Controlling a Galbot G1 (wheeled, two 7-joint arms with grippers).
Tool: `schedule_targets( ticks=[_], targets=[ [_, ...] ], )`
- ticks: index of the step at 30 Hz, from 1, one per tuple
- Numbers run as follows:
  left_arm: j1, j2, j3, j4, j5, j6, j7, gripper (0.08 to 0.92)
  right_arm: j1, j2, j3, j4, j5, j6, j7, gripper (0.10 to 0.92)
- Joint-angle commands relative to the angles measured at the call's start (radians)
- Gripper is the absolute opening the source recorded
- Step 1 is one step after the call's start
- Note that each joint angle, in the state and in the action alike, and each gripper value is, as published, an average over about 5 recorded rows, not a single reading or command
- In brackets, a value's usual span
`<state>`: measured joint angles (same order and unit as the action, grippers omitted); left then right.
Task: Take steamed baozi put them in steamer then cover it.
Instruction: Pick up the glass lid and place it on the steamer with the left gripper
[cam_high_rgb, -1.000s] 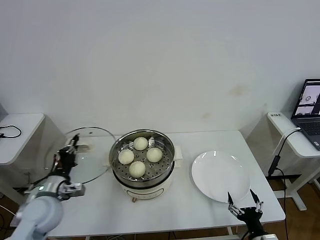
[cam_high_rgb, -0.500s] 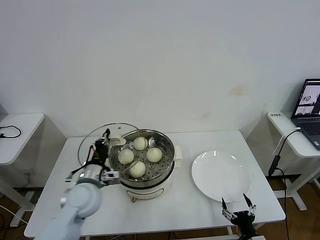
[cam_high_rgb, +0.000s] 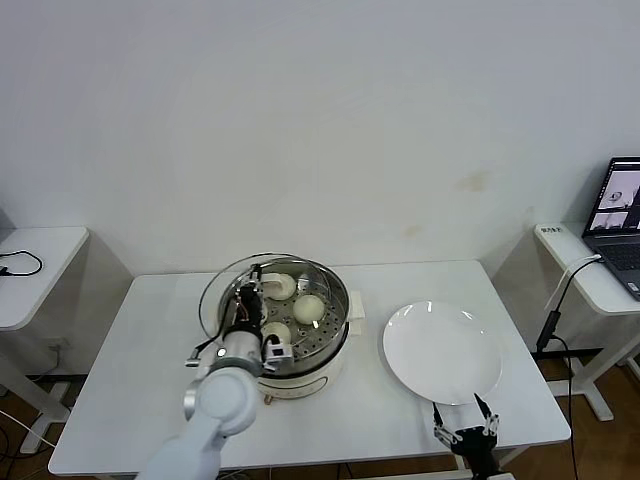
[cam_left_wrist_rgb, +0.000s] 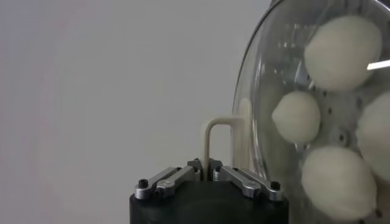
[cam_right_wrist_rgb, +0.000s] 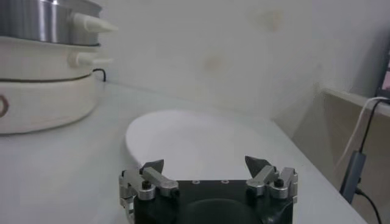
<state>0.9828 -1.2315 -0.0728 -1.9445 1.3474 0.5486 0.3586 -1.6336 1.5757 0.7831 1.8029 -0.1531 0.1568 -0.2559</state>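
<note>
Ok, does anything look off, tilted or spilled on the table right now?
Nothing spilled. The glass lid, held by its handle in the left gripper, hangs off-centre over the steamer, not yet seated. The buns sit inside; the plate is bare.

Pale grey rounded left arm (cam_high_rgb: 205, 415), black wrist housings, left gripper (cam_left_wrist_rgb: 207, 172) and right gripper (cam_right_wrist_rgb: 206, 167) with silver screwed links, dark fingertips

The white table (cam_high_rgb: 400, 420) carries the steamer (cam_high_rgb: 295, 365) and, beside it, a white plate (cam_high_rgb: 442, 352).
</note>
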Motion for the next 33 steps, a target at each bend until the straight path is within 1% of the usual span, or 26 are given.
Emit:
schedule_targets(
  ticks=[1, 6, 33],
  targets=[
    [-0.011, -0.099, 0.048, 0.019, 0.092, 0.019, 0.028, 0.138, 0.002, 0.003, -0.006, -0.017, -0.017, 0.003, 0.000, 0.823],
    [-0.009, -0.118, 0.054, 0.037, 0.102, 0.014, 0.021, 0.138, 0.001, 0.003, -0.007, -0.019, -0.017, 0.004, 0.000, 0.823],
    [-0.007, -0.129, 0.033, 0.084, 0.124, -0.009, -0.003, 0.138, -0.008, 0.002, -0.011, -0.019, -0.024, 0.015, -0.005, 0.822]
  ],
)
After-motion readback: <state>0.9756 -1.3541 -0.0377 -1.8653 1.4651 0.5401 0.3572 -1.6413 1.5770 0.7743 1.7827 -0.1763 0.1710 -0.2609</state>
